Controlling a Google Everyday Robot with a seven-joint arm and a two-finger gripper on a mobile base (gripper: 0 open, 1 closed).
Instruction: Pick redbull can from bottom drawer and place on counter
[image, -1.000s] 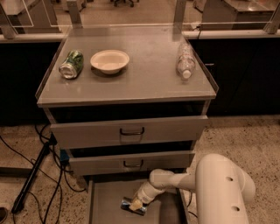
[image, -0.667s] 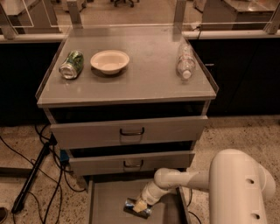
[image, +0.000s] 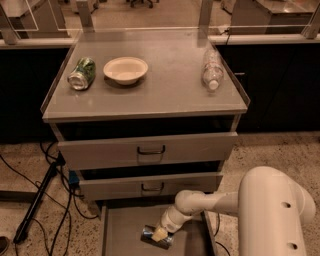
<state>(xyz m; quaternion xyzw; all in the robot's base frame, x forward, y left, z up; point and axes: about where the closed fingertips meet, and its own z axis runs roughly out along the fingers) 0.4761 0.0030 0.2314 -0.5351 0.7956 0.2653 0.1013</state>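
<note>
The redbull can (image: 150, 234) is held on its side just above the flat grey floor of the open bottom drawer (image: 120, 230). My gripper (image: 161, 235) reaches down into the drawer from the right and sits on the can, its pale fingers around the can's middle. The white arm (image: 210, 202) bends in from the large white body at the lower right. The counter (image: 165, 87) is the grey cabinet top above, with low clear raised edges.
On the counter lie a green can (image: 81, 73) at the left, a cream bowl (image: 125, 69) beside it, and a clear plastic bottle (image: 212, 69) at the right. Two upper drawers with dark handles (image: 151, 150) stand slightly open above the bottom drawer. Black cables and a tripod leg (image: 37, 200) lie on the floor at the left.
The arm's body has shifted a little and the gripper has risen a little with the can in the bottom drawer. The can is lifted off the drawer floor.
</note>
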